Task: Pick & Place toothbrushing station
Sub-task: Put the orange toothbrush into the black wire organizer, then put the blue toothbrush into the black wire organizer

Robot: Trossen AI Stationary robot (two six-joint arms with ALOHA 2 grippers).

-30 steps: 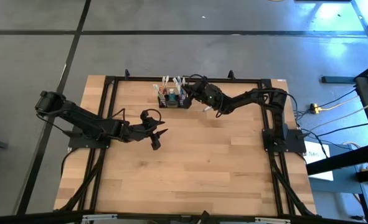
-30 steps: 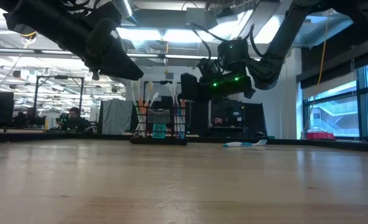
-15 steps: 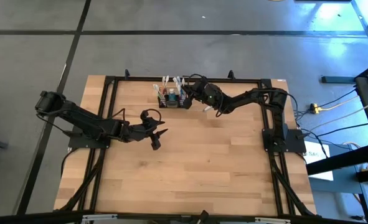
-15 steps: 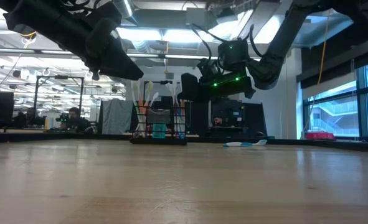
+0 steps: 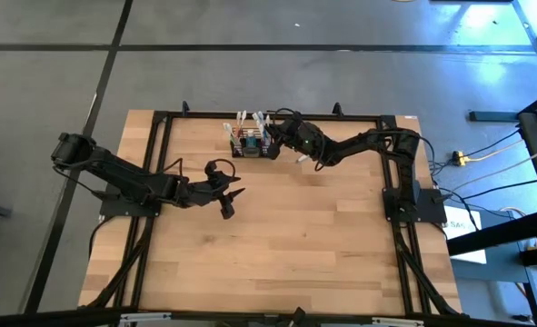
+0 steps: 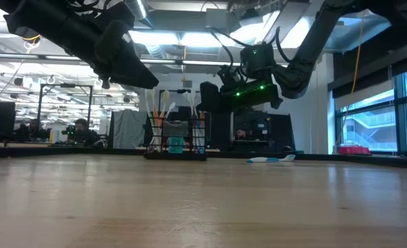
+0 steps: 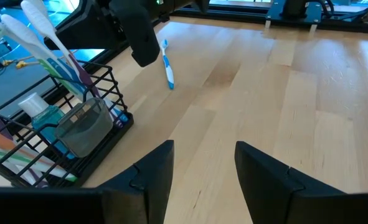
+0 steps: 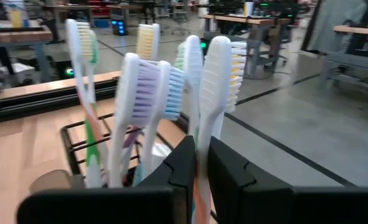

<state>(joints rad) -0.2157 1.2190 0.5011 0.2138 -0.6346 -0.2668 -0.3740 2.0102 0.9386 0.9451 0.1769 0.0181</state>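
The small black wire-mesh basket [image 5: 250,145] stands just ahead of the right gripper [image 5: 273,134], whose 2 fingers pinch a white toothbrush [image 8: 208,106]. The left gripper [image 5: 234,201] hovers apart, fingers spread.

Pale wooden table [image 5: 277,245], black wire basket [image 5: 250,146], blue-and-white toothbrush [image 7: 167,65] lying beside

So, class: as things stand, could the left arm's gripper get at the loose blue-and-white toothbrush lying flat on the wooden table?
Probably yes. The left gripper hangs open over bare table, and the blue-and-white toothbrush lies flat and apart from the black wire-mesh basket. The right gripper, beside it at the basket, could crowd the approach.
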